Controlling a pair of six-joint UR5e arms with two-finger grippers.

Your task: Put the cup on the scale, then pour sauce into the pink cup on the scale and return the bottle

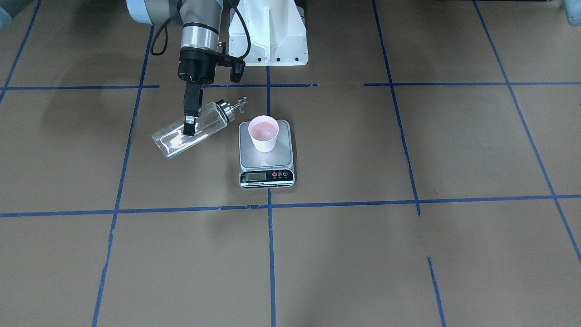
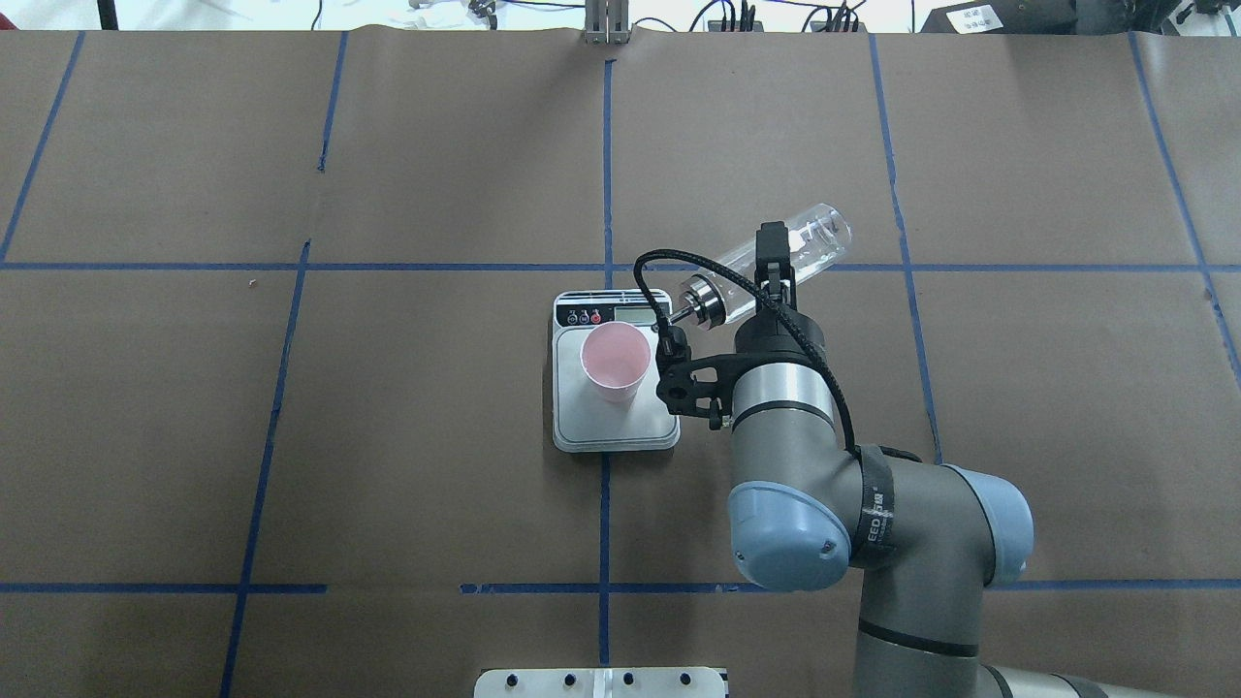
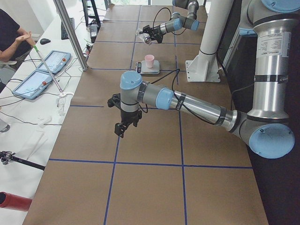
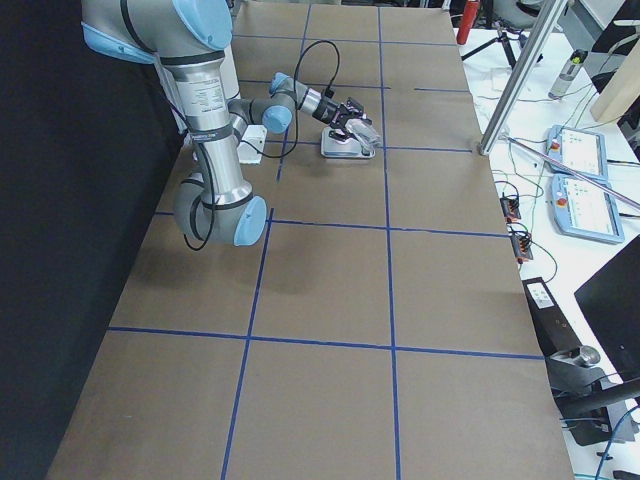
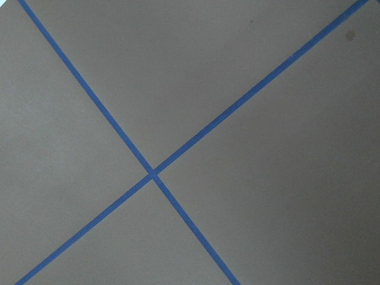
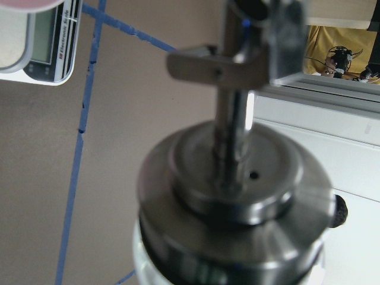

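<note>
The pink cup [image 1: 263, 133] stands upright on the silver scale [image 1: 266, 156] at the table's middle; both also show in the overhead view, cup [image 2: 615, 362] and scale [image 2: 615, 431]. My right gripper [image 1: 190, 129] is shut on the clear glass bottle [image 1: 172, 141], held in the air and tilted almost level, with its metal spout [image 1: 240, 105] pointing toward the cup, beside the scale. The right wrist view shows the collar and spout [image 6: 234, 202] close up. I see no sauce flowing. My left gripper [image 3: 123, 127] hangs over bare table far from the scale; it is open.
The white robot base mount [image 1: 268, 32] stands behind the scale. Blue tape lines [image 1: 270, 206] grid the brown table. An operator [image 3: 11, 33] and tablets [image 3: 35, 84] are at a side bench beyond the table edge.
</note>
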